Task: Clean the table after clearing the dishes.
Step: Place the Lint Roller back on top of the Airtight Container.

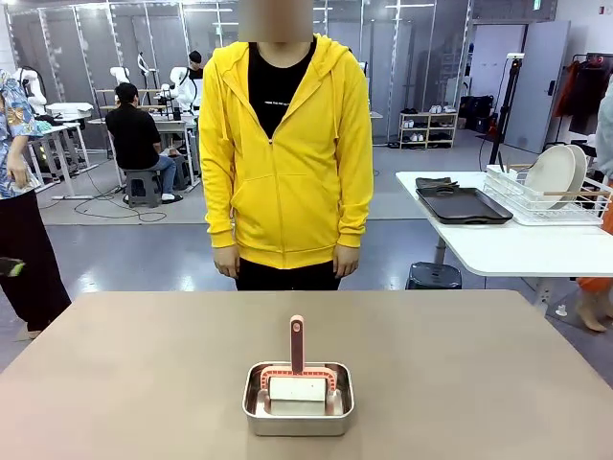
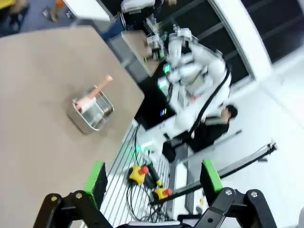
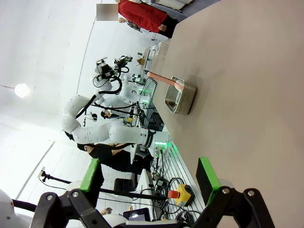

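Looking across the table (image 1: pixel 144 374), you see a small steel pan (image 1: pixel 298 401) near the robot's edge, about midway along it. Inside the pan sits a white block (image 1: pixel 297 388) framed by a salmon-pink tool (image 1: pixel 297 353) whose handle points toward the person (image 1: pixel 285 144) in a yellow hoodie standing at the far side, arms down. On the white side table (image 1: pixel 517 244) to your right, plates (image 1: pixel 556 172) stand in a wire rack beside a dark tray (image 1: pixel 463 204). Your left gripper (image 2: pixel 152 180) hangs off the table's edge, fingers spread and empty. Your right gripper (image 3: pixel 149 175) is likewise released, holding nothing, with the pan well ahead of it.
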